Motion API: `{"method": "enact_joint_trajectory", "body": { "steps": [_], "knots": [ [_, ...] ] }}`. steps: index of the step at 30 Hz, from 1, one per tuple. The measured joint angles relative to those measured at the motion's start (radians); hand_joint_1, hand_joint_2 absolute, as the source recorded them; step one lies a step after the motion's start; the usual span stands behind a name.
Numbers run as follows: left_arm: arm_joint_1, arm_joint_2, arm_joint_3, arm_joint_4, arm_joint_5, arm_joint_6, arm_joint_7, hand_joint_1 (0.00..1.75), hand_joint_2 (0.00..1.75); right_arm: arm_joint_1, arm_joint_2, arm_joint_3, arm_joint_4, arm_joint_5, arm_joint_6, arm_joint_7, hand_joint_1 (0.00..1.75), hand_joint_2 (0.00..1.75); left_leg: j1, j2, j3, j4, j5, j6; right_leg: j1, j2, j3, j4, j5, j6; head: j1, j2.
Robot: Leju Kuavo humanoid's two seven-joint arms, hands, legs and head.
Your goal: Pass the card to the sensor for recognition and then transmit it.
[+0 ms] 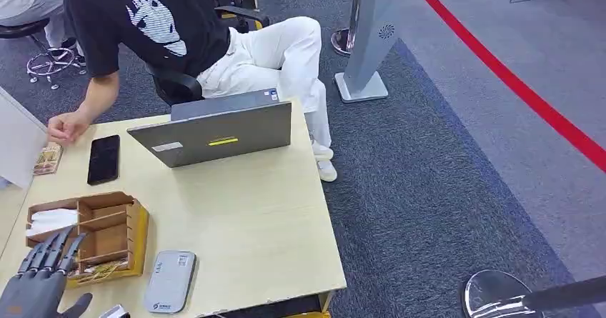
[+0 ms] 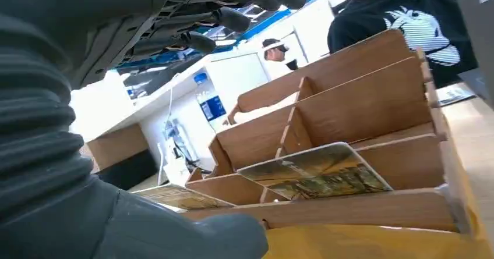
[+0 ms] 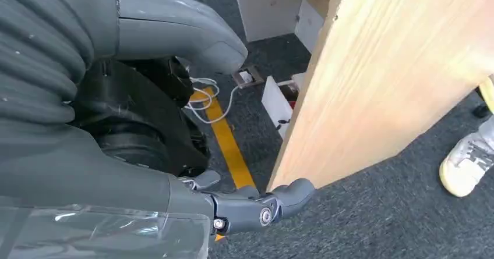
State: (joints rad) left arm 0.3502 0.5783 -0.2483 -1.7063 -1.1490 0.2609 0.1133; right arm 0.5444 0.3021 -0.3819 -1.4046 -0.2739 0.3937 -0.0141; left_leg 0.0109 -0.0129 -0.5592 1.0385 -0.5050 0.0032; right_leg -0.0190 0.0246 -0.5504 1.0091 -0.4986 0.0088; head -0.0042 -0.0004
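**Left hand spread beside the card box, card lying in the box**

The left hand (image 1: 39,275) is at the near left corner of the counter (image 1: 250,211), just beside the wooden box (image 1: 107,225) with several compartments. Its dark fingers (image 1: 53,250) are straight and apart, pointing toward the box, and it holds nothing. In the left wrist view the fingers (image 2: 227,17) stretch out above the box (image 2: 361,96) without touching it.

The card (image 2: 317,171), with a yellow-green picture on it, lies tilted in a near compartment of the box, leaning on a divider. A second card (image 2: 180,196) lies in the compartment beside it. White paper (image 1: 51,219) fills the far left compartment.

The flat grey sensor (image 1: 170,281) lies on the counter just beside the box, near the front edge.

The right hand (image 3: 256,209) hangs low beside the counter's edge, over the dark carpet. One finger is seen, slightly bent; whether the hand is released or clenched I cannot tell.

Further on the counter are a grey laptop (image 1: 214,132) and a black phone (image 1: 104,159). A person in a black shirt (image 1: 154,18) sits behind the counter, one hand (image 1: 66,126) resting on it.
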Motion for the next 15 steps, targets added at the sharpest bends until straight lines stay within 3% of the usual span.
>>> {"method": "enact_joint_trajectory", "body": {
  "steps": [15],
  "knots": [
    [-0.050, -0.094, 0.026, 0.041, -0.055, -0.072, -0.026, 0.00, 1.75, -0.012, 0.000, 0.000, 0.005, 0.016, 0.022, 0.002, 0.00, 1.75, 0.000, 0.000, 0.000, 0.000, 0.000, 0.000, 0.000, 0.000, 0.000, 0.000, 0.000, 0.000, 0.000, 0.000]
  ]
}}
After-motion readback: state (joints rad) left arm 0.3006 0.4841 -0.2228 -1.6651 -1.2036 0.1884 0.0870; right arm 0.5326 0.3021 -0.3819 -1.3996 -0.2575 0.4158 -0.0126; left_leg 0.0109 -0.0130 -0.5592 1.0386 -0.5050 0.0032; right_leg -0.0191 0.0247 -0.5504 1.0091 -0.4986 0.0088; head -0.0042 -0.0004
